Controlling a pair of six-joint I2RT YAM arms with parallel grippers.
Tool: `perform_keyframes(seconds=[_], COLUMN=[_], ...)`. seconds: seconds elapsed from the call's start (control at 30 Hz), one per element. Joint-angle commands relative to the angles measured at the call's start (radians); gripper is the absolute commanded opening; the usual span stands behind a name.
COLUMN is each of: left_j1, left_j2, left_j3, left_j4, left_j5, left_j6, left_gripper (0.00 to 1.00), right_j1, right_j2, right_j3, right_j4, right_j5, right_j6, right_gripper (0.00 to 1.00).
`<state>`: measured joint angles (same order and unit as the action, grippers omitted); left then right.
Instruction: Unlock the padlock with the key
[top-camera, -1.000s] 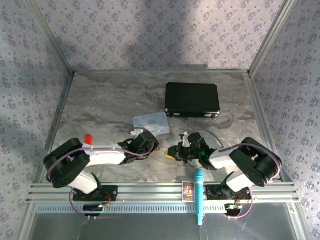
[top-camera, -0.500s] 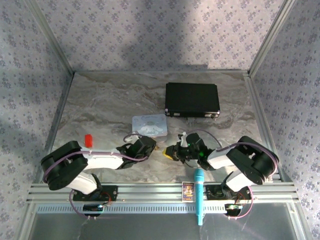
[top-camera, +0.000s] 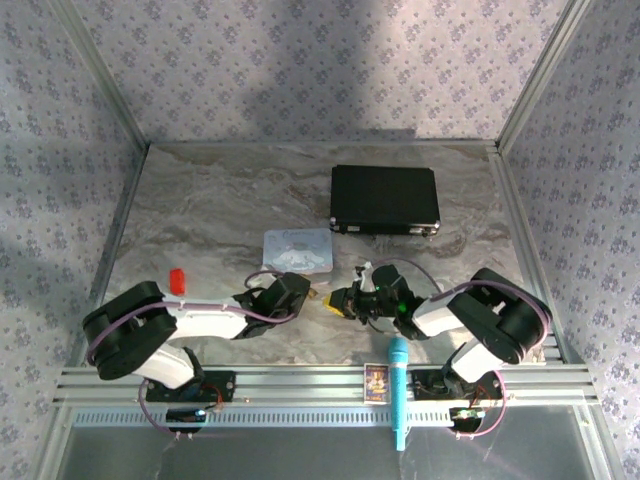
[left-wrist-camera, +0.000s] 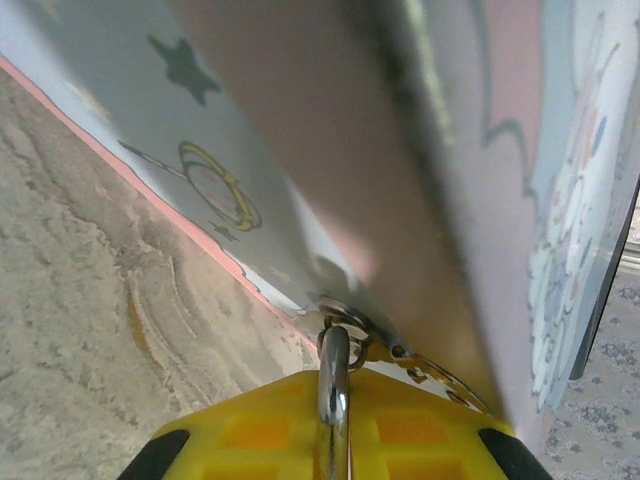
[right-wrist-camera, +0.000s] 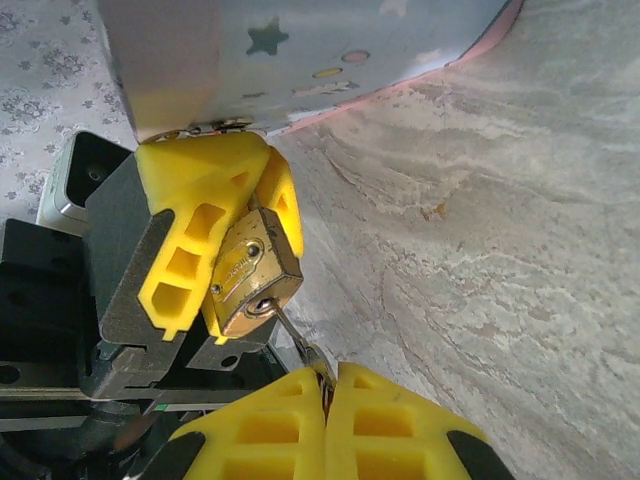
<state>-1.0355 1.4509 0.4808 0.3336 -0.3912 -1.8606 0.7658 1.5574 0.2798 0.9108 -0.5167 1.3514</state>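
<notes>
Small brass padlock (right-wrist-camera: 252, 272) with chrome shackle (left-wrist-camera: 333, 385) is clamped between yellow ribbed fingers of left gripper (left-wrist-camera: 335, 435), at near middle of grey marbled table (right-wrist-camera: 480, 230). Thin silver key (right-wrist-camera: 292, 335) is pinched by right gripper (right-wrist-camera: 325, 392), jaws pressed together on it, blade tip set at keyhole. Seen from above: pastel cartoon tin (top-camera: 297, 248) at padlock's 11 o'clock, black rectangular case (top-camera: 385, 199) at 1 o'clock, blue microphone (top-camera: 398, 390) at 5 o'clock.

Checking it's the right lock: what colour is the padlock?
Brass-gold; the padlock shows best in the right wrist view.
</notes>
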Motion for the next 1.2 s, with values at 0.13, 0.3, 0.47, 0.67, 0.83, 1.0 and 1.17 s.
perform_keyframes(seconds=[0.13, 0.3, 0.47, 0.67, 0.83, 1.0, 1.17], left_j1=[-0.014, -0.027, -0.042, -0.070, -0.082, -0.087, -0.096], left_j2=[0.013, 0.025, 0.058, 0.068, 0.089, 0.168, 0.211], left_j3=[0.004, 0.015, 0.015, -0.017, -0.057, -0.073, -0.083], left_j4=[0.028, 0.027, 0.089, 0.227, 0.359, 0.515, 0.625], left_j5=[-0.027, -0.027, -0.030, -0.056, -0.069, -0.053, -0.054], left_j6=[-0.025, -0.012, -0.011, 0.101, 0.142, 0.156, 0.171], left_gripper=[0.00, 0.00, 0.00, 0.00, 0.00, 0.00, 0.00], right_j1=[0.006, 0.014, 0.010, -0.031, -0.062, -0.071, -0.102], right_j2=[0.030, 0.038, 0.053, 0.162, 0.134, 0.106, 0.157], right_j3=[0.016, 0.021, 0.045, 0.077, 0.074, 0.075, 0.067], right_j4=[0.077, 0.137, 0.147, 0.276, 0.272, 0.228, 0.311], right_j5=[-0.008, 0.004, -0.020, -0.136, -0.157, -0.165, -0.181], right_j6=[0.021, 0.048, 0.081, 0.189, 0.185, 0.184, 0.236], right_gripper=[0.00, 0.00, 0.00, 0.00, 0.00, 0.00, 0.00])
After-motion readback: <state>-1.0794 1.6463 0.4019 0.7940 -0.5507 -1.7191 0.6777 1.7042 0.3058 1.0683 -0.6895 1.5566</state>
